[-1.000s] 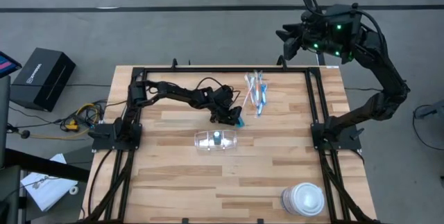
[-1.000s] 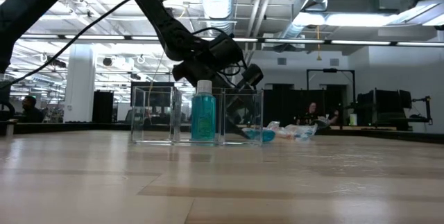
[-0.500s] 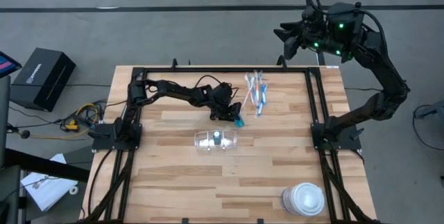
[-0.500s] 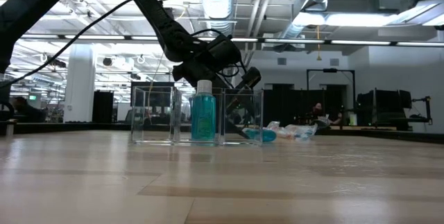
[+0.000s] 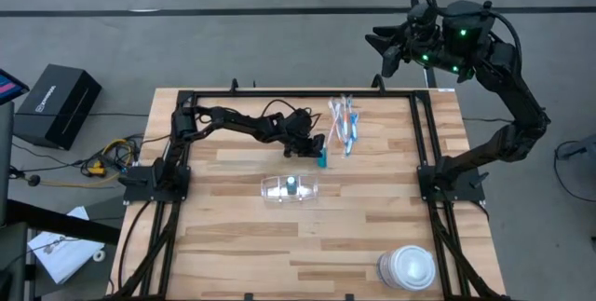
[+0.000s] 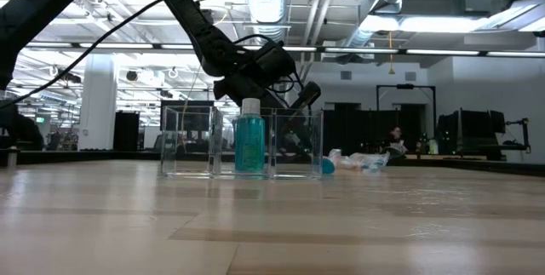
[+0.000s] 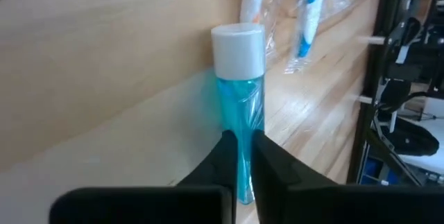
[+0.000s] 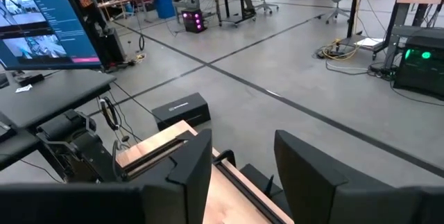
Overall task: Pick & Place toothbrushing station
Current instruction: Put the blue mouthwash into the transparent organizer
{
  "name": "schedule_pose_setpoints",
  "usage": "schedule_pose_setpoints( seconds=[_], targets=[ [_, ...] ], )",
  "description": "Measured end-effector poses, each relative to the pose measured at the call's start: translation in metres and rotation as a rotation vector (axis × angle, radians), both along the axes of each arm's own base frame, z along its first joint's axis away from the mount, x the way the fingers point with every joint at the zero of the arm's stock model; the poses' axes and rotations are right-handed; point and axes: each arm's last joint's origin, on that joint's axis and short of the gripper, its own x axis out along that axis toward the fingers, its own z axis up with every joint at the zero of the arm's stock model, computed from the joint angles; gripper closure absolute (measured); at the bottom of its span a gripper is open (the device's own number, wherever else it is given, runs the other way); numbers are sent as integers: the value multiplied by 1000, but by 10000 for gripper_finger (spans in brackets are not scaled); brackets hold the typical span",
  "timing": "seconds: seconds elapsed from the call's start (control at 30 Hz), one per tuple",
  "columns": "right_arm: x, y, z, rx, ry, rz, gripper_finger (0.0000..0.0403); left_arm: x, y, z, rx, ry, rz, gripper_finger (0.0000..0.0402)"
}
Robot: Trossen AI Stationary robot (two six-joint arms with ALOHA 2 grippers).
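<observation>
A: Anything cut off in the left wrist view?

B: The blue-green tube (image 7: 240, 123): its lower end sits behind the left end effector (image 7: 240, 156).

A: And the toothbrushes (image 5: 344, 124)?

B: From above, too small to count. In the low view they blur into a pale heap.

A: The white container (image 5: 408, 267)?

B: Its rim sits just above the frame's bottom.

Left gripper (image 5: 319, 155): we saw its fingers spread around the blue-green tube (image 7: 239, 123) a second ago; now they have closed on the tube's lower end.
Blue-green tube: we see it shifted slightly toward the toothbrushes (image 5: 343, 124), its blue body now showing less beside the clear cup (image 6: 243, 143) in the low view.
Right gripper (image 5: 384, 51): we note a small drift farther back, off the table's far corner.
</observation>
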Motion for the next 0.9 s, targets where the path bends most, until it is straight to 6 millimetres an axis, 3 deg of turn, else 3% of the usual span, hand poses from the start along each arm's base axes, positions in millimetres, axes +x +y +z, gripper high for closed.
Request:
schedule_pose_setpoints(
  seconds=[0.3,0.63,0.73,0.9],
  targets=[
    [1,0,1,-4,-10,0,259,3,0,2,18,-56,-48,396],
    [1,0,1,-8,-6,1,258,14,0,23,93,-266,-75,396],
    [0,-1,1,-10,-4,0,259,14,-1,40,195,-325,-138,396],
    [0,-1,1,-10,-1,0,253,6,-2,89,449,-449,-208,396]
  ],
)
